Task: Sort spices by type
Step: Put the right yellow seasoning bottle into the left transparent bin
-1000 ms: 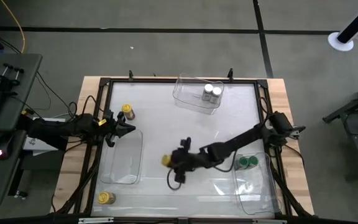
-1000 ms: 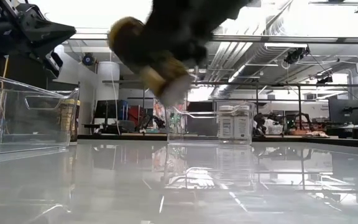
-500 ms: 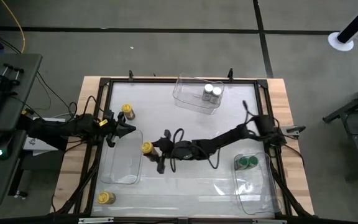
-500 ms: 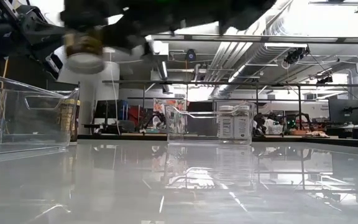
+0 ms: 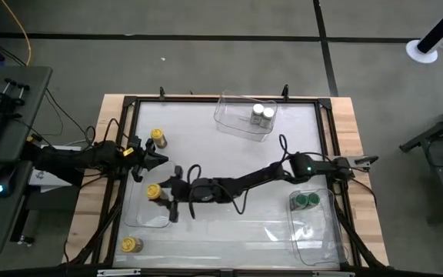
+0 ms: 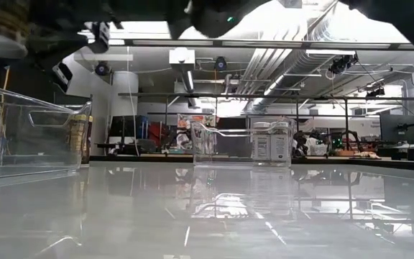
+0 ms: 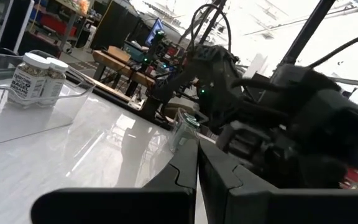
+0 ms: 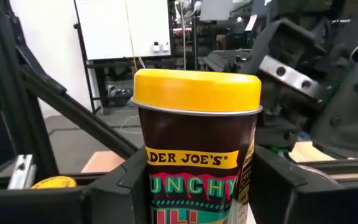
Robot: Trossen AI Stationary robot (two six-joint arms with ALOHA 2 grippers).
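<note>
Nearest, at the near-left corner of the worktop, one yellow-lid jar stands loose outside the left bin. It looks unsorted.

The right gripper is stretched across to the left bin, its fingers part-closed on both sides of a yellow-lid jar and holding it. From overhead the held jar is over the bin's middle, off the floor. I'd say this bin is the yellow drop point and the jar is carried high to clear the wall. The held jar's long axis is about vertical, lid up, label facing the wrist camera.

The green-lid pair sits upright in the near-right bin, already grouped.

The left gripper is parked just beyond the left bin's far edge, fingers pressed together, empty, out of the way.

A third yellow-lid jar stands further back, left, outside any bin.

Farthest, two white-lid jars stand side by side in the far bin.
</note>
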